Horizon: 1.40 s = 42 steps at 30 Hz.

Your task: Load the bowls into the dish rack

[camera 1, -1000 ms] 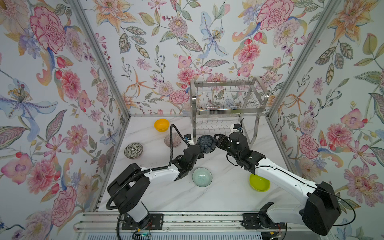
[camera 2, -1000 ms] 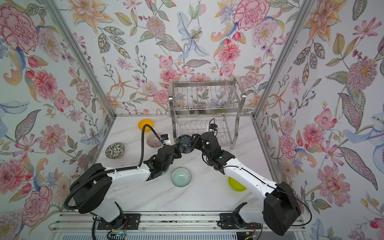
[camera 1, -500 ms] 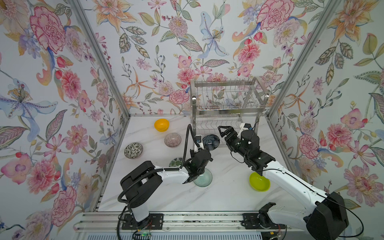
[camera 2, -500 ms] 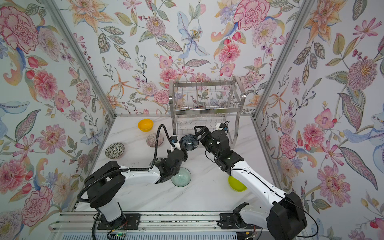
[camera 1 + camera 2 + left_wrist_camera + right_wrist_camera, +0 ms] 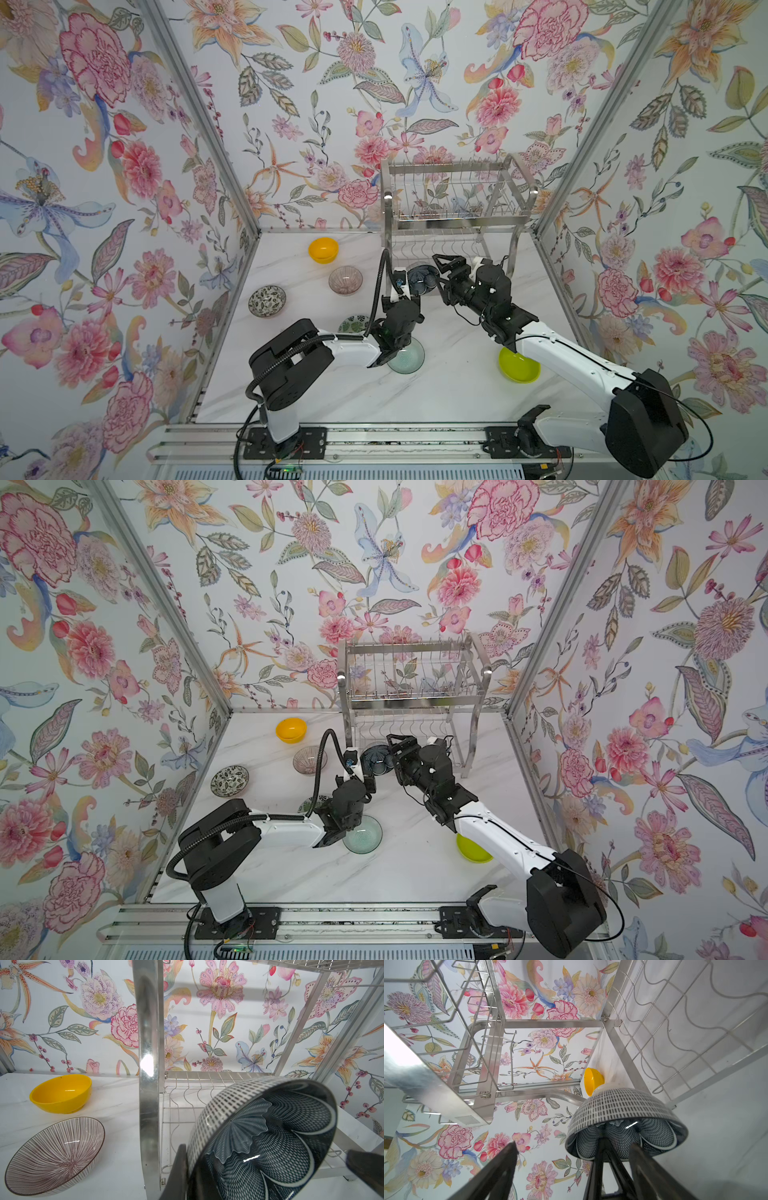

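Note:
The dark navy floral bowl (image 5: 422,277) (image 5: 376,759) (image 5: 270,1136) (image 5: 623,1109) is tilted on edge at the front of the dish rack's (image 5: 457,195) (image 5: 411,671) lower tier, beside its front left leg (image 5: 148,1064). My left gripper (image 5: 409,289) (image 5: 189,1172) is shut on the bowl's rim, one finger outside and one inside. My right gripper (image 5: 442,266) (image 5: 573,1144) stands open close to the bowl's right side, gripping nothing. On the table lie the orange-yellow (image 5: 323,250), pinkish ribbed (image 5: 345,280), speckled (image 5: 267,301), pale green glass (image 5: 409,357) and lime-green (image 5: 517,365) bowls.
A leaf-print bowl (image 5: 353,324) is half hidden behind my left arm. The lime-green bowl lies partly under my right arm. Floral walls close in the table on three sides. The rack's upper tier (image 5: 446,1022) hangs above the grippers.
The navy bowl has shifted a little toward the rack in my left gripper. The left arm has raised and turned it. My right gripper has opened wider and drawn toward the rack.

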Motion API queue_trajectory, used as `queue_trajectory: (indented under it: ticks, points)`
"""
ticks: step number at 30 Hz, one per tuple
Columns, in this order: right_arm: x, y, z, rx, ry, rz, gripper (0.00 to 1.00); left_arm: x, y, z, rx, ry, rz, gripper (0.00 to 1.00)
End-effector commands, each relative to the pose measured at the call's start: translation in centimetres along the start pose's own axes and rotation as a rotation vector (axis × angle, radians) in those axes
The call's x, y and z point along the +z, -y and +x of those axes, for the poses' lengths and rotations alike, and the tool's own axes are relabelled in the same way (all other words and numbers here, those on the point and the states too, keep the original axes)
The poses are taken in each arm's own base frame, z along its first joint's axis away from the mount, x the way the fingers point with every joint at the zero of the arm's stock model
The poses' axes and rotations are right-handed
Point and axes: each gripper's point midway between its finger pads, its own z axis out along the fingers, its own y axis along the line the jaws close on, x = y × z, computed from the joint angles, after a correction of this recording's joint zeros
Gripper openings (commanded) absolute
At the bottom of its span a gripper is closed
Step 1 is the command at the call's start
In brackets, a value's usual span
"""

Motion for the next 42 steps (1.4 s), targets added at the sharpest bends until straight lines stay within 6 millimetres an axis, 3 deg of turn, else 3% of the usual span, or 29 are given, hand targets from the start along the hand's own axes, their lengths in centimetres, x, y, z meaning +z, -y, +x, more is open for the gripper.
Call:
queue_trajectory:
  ticks: [1, 19, 42]
  points:
    - [0.4, -1.0, 0.2, 0.068, -0.002, -0.050, 0.80, -0.4, -0.1, -1.8, -0.044, 0.081, -0.007, 0.00]
    - [2.9, -1.8, 1.0, 0.236, 0.022, -0.057, 0.57, -0.8, 0.2, -1.4, 0.075, 0.132, -0.015, 0.00]
    - [4.3, -0.5, 0.1, 0.315, 0.081, -0.037, 0.28, -1.8, 1.4, -1.9, 0.142, 0.196, -0.022, 0.00]
